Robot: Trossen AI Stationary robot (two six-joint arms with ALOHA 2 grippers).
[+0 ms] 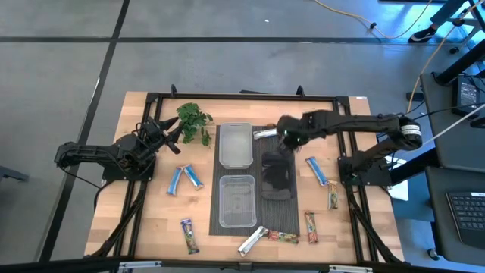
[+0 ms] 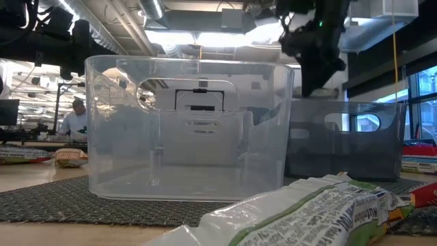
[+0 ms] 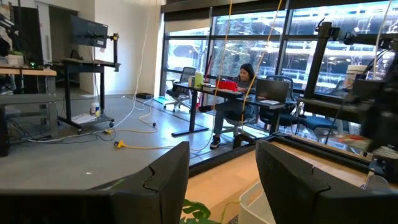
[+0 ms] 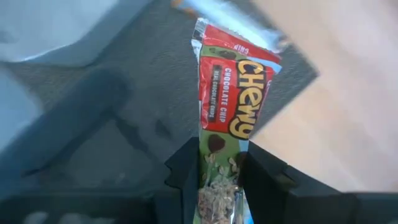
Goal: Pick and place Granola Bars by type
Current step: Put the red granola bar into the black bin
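My right gripper [image 1: 286, 139] hangs over the dark mat at the far end of the dark tub [image 1: 278, 176], shut on a red and green Chewy granola bar [image 4: 225, 106]. In the low view the right gripper [image 2: 313, 48] sits high above the dark tub [image 2: 345, 140]. A silver bar [image 1: 264, 133] lies on the mat beside it. Other bars lie flat on the wood: two blue ones [image 1: 186, 179] to the left, one blue [image 1: 318, 171] to the right, and several near the front edge [image 1: 282, 236]. My left gripper [image 1: 168, 130] is open and waits by the green sprig [image 1: 193, 120]. My right gripper pinches the Chewy bar by its green end [image 4: 219, 163] between the two fingers [image 4: 186, 171]. The bar runs along the fingers and sticks out past their tips toward the mat, with its red end farthest out. It is lifted clear of the mat.
A second clear tub [image 1: 236, 201] stands on the mat nearer the front and fills the low view [image 2: 188, 126]. A green and white bar [image 2: 307, 212] lies close to the low camera. A black frame [image 1: 227, 97] edges the table. A person sits at a desk beyond the table [image 3: 242, 81].
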